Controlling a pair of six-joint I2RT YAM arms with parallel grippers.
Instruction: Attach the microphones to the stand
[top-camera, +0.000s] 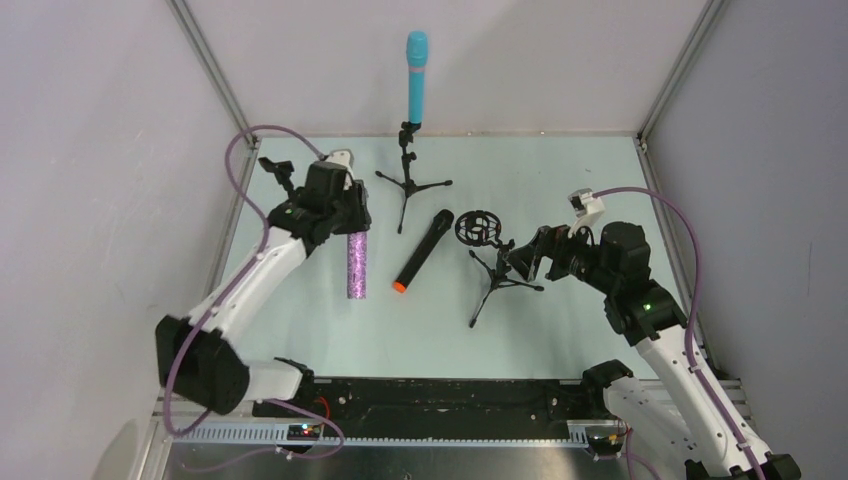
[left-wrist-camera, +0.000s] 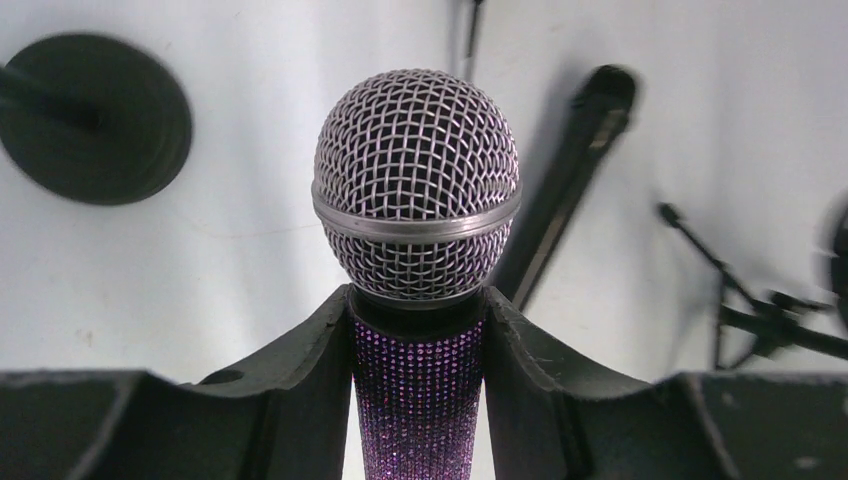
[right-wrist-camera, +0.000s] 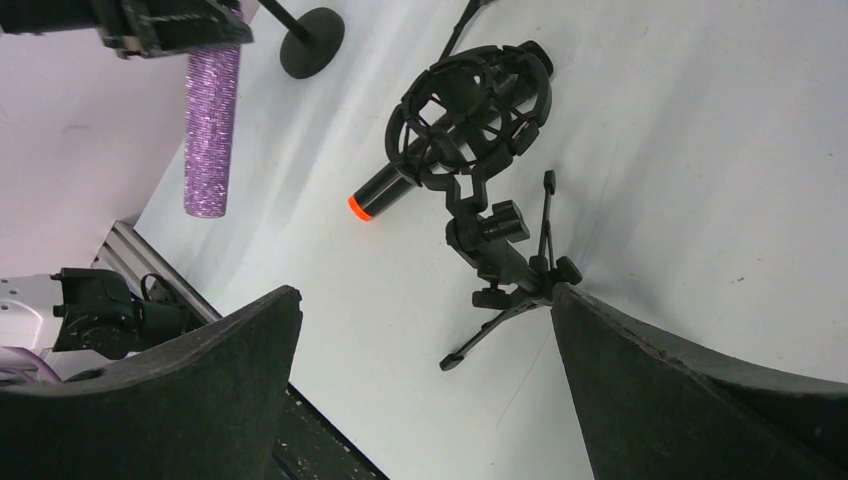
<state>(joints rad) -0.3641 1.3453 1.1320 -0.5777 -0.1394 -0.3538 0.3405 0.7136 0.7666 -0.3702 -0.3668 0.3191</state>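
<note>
Tabletop (top-camera: 560, 170): left claw (left-wrist-camera: 418, 335) grips purple microphone (top-camera: 356, 268) near edge.

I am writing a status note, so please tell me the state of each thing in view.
Turquoise microphone: mounted upright on far stand.
Purple microphone: gripped below its head by left gripper.
Black microphone: lying on table, unattached.
Shock-mount stand: standing, mount empty.
Right gripper: open, holding nothing.

Left hand (left-wrist-camera: 418, 330) clamped, right hand (right-wrist-camera: 425, 300) spread wide
</note>
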